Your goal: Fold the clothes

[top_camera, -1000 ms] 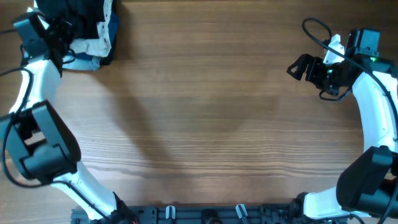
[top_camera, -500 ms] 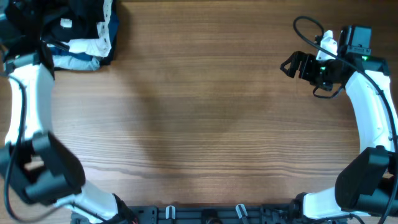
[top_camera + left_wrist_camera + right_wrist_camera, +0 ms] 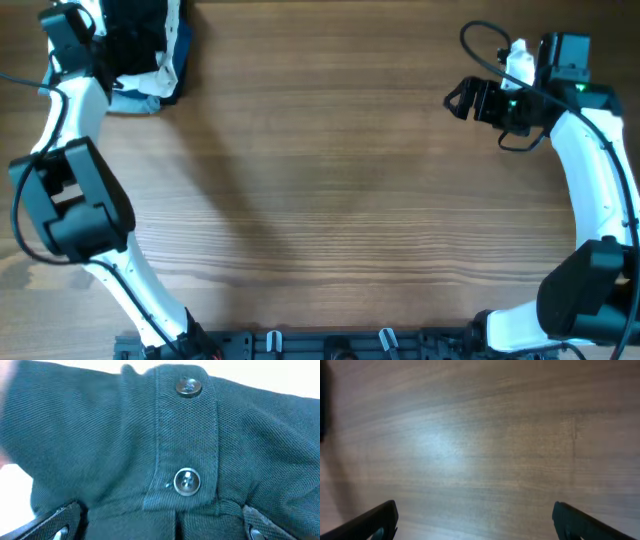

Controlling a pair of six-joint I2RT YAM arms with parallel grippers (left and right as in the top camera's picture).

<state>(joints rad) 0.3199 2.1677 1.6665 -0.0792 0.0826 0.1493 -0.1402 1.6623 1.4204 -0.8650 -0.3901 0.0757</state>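
The black shirt (image 3: pixel 140 25) lies bunched on a pile at the table's far left corner. In the left wrist view its dark knit cloth (image 3: pixel 100 445) fills the frame, showing a placket with two buttons (image 3: pixel 187 481). My left gripper (image 3: pixel 112 42) is pressed against it. Its fingers (image 3: pixel 55 522) stand wide apart with cloth lying between them (image 3: pixel 160 527), not pinched. My right gripper (image 3: pixel 457 100) is open and empty over bare wood at the far right; in the right wrist view (image 3: pixel 477 527) only table shows between the jaws.
Under and beside the black shirt lie a white garment (image 3: pixel 152 75) and a light blue folded garment (image 3: pixel 130 100). The wooden table (image 3: pixel 330 190) spreads between the two arms. A dark rail (image 3: pixel 330 345) runs along the near edge.
My left arm has swung at the corner and its gripper now sits on the black shirt. My right gripper has drifted a little left and farther back.
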